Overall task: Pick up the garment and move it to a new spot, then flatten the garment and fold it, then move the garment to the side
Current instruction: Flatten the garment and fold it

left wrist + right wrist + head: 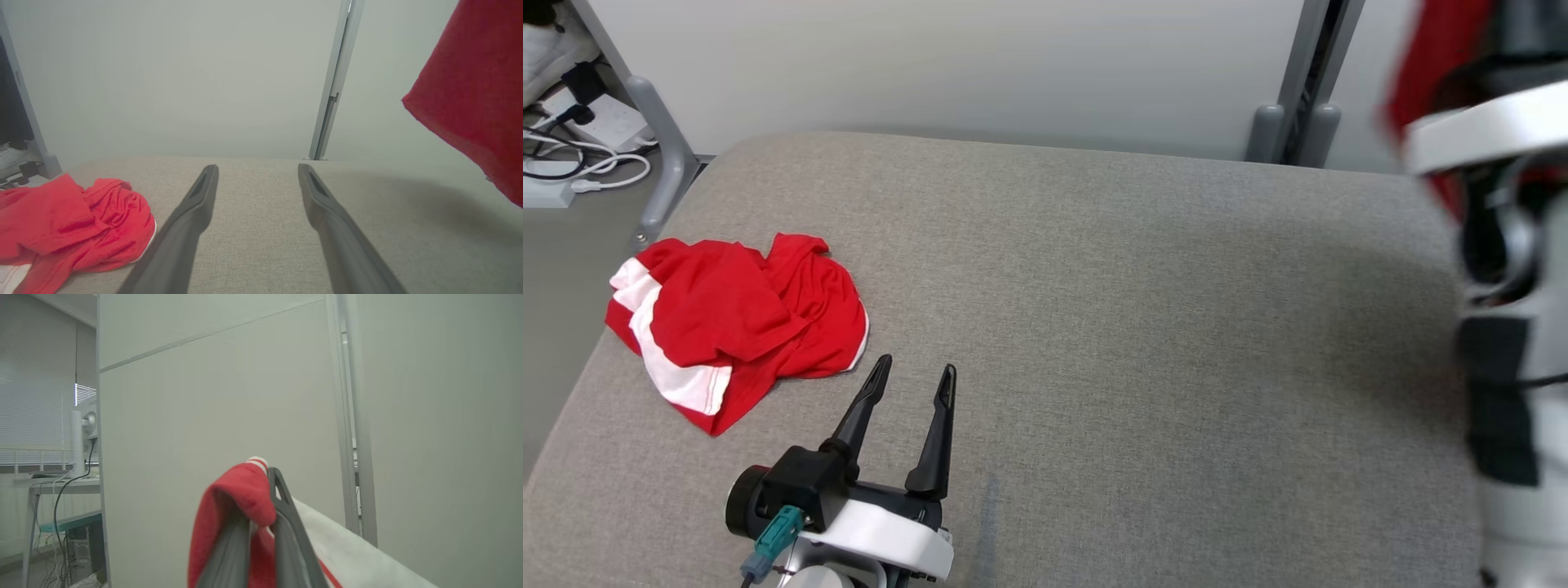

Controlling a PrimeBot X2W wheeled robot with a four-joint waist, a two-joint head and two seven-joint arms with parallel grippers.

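Observation:
A red garment [233,498] with white trim is draped over my right gripper [261,506], which is shut on it and raised high at the right. Its red cloth [474,102] hangs above the table's right side and appears blurred at the top right of the head view as red cloth [1429,65]. A second red and white garment [735,318] lies crumpled on the grey padded table [1135,327] at the left. My left gripper [915,369] stands open and empty just right of that crumpled garment [61,220], fingers pointing toward the wall.
A pale wall panel rises behind the table. Grey metal posts [1290,122] stand at the back right and another post [662,147] at the back left. Cables and a power strip [572,155] lie on the floor beyond the left corner.

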